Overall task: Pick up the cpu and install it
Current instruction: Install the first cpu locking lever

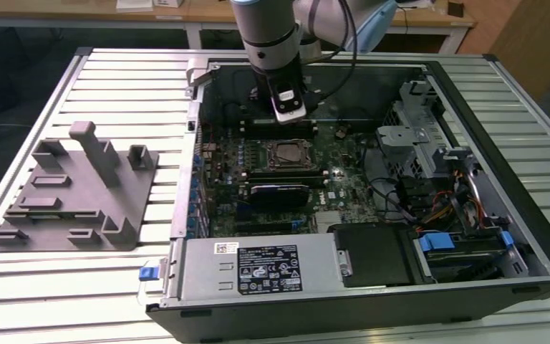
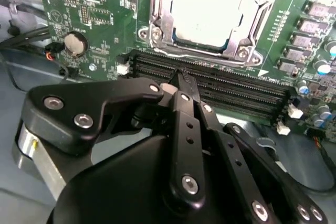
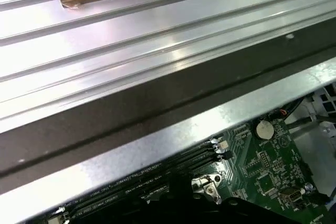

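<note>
While seated in the socket (image 2: 210, 17):
cpu (image 2: 207, 11): silvery top up
gripper (image 2: 181, 80): fingers together, empty, beside the socket

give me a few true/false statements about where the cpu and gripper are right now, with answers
1. The cpu sits in the socket on the motherboard. True.
2. The gripper is clamped on the cpu. False: in the second wrist view it holds nothing and sits over the memory slots beside the socket.
3. The grey fixture block lies outside the computer case, toward the exterior view's left. True.
4. The cpu rests on the grey fixture block. False: it is in the socket inside the case.
5. The arm reaches down into the open case. True.
</note>
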Robot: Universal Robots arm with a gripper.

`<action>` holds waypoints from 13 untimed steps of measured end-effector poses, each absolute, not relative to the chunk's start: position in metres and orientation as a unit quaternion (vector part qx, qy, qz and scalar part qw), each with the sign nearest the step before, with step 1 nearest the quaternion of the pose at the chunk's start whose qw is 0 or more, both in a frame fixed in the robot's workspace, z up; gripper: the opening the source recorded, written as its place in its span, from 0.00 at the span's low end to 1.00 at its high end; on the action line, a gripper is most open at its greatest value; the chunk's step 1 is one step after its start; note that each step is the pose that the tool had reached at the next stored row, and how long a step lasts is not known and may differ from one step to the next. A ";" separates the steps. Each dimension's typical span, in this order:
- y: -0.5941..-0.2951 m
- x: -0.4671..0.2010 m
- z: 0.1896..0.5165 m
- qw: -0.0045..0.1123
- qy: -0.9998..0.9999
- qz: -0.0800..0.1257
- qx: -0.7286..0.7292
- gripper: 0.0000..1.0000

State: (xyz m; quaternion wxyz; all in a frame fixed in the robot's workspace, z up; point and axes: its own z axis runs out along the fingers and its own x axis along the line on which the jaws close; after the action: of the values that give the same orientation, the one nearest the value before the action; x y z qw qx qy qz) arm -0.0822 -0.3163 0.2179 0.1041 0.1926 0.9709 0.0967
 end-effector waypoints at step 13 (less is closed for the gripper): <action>-0.319 -0.075 0.218 0.091 0.973 0.087 0.193 0.11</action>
State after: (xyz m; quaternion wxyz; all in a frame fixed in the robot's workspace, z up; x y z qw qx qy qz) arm -0.0745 -0.3190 0.2176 0.0910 0.1931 0.9730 0.0874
